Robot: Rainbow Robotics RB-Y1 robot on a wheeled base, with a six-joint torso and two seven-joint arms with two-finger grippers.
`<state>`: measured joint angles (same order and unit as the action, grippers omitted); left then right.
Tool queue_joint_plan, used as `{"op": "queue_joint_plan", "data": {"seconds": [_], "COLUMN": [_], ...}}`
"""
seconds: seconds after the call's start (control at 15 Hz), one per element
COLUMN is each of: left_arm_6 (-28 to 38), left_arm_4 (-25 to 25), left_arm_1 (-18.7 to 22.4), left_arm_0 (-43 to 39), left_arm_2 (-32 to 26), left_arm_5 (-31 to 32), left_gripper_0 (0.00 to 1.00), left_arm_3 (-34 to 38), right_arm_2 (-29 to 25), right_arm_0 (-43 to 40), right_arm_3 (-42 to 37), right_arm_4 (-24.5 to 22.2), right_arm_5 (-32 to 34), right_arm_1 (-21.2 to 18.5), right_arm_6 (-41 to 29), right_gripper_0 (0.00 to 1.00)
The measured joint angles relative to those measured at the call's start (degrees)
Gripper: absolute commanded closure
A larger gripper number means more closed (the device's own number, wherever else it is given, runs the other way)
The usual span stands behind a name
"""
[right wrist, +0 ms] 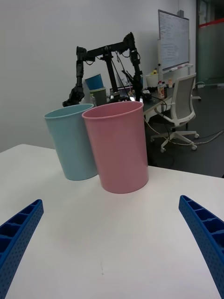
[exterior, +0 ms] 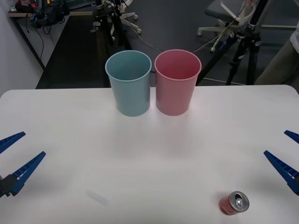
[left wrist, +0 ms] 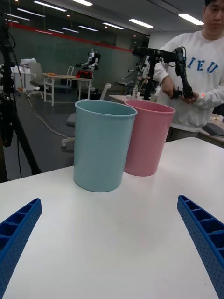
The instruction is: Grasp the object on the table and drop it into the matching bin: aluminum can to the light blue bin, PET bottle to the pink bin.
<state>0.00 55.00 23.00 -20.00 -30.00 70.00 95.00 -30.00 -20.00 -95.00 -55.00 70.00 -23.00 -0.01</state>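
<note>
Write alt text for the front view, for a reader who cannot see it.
A small red can stands upright on the white table at the near right, untouched. The right end effector hovers open just right of it and the left end effector hovers open at the left edge. At the far side, the blue bin and pink bin stand upright side by side.

A tripod (exterior: 245,51) and office chair (exterior: 224,16) stand behind.

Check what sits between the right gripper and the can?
Nothing. In the front view, bare white table separates the open right gripper from the red can, which stands upright near the table's front edge.
</note>
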Motion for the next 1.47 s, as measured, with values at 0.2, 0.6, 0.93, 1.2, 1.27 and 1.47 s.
{"op": "queue_joint_plan", "data": {"seconds": [0.2, 0.6, 0.93, 1.2, 1.27, 1.47], "left_arm_6": [0.00, 0.00, 0.00, 0.00, 0.00, 0.00], "left_arm_4": [0.00, 0.00, 0.00, 0.00, 0.00, 0.00], "left_arm_1": [0.00, 0.00, 0.00, 0.00, 0.00, 0.00], "left_arm_0": [0.00, 0.01, 0.01, 0.01, 0.00, 0.00], "left_arm_2": [0.00, -0.01, -0.01, 0.00, 0.00, 0.00], "left_arm_5": [0.00, 0.00, 0.00, 0.00, 0.00, 0.00], "left_gripper_0": [0.00, 0.00, 0.00, 0.00, 0.00, 0.00], "left_arm_3": [0.00, 0.00, 0.00, 0.00, 0.00, 0.00], "right_arm_2": [0.00, -0.49, 0.59, 1.63, 1.67, 1.45], "right_arm_0": [-0.29, -1.78, -6.51, -9.14, -9.08, -8.07], "right_arm_3": [0.24, -0.28, -0.28, 1.15, 2.82, 9.04], "right_arm_4": [-0.74, -1.93, 0.04, 0.30, 0.33, 0.50], "right_arm_5": [-0.08, 0.68, 3.44, 7.29, 8.97, 13.93], "right_arm_1": [0.68, 1.11, 1.07, 1.11, 1.11, 1.03], "right_arm_6": [-0.05, 1.24, 4.00, 6.65, 7.70, 14.44], "right_gripper_0": [0.00, 0.00, 0.00, 0.00, 0.00, 0.00]}}
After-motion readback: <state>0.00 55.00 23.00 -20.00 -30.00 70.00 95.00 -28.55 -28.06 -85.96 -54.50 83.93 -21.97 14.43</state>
